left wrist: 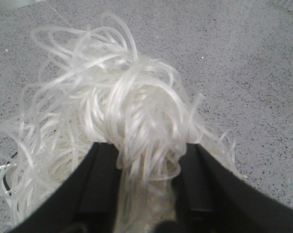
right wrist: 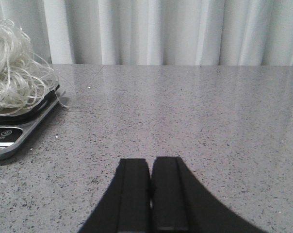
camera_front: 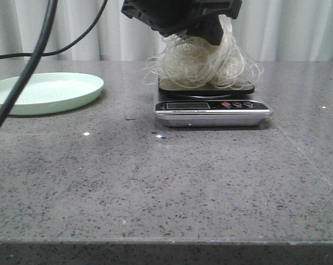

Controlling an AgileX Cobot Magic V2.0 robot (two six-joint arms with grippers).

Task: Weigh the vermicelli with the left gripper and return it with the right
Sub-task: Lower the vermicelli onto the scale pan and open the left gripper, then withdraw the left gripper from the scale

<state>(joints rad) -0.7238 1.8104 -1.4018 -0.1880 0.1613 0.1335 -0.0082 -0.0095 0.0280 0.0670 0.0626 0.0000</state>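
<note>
The left gripper [left wrist: 149, 194] is clamped on a tuft of the vermicelli [camera_front: 202, 63], which sits on the scale [camera_front: 213, 107] near the desk's [camera_front: 155, 182] far edge. The right gripper [right wrist: 150, 194] hangs closed and empty over bare desk beside the scale, with 1 green plate [camera_front: 45, 93] at the left edge.

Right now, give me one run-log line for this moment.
left gripper: shut on vermicelli | vermicelli: on scale | right gripper: shut, empty | plate: empty

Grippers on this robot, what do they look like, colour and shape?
Both are matte black. The right gripper has two flat, squared fingers widening toward the base. The left gripper has broad, smooth black jaws. Black cables hang near the left side in the front view.
</note>
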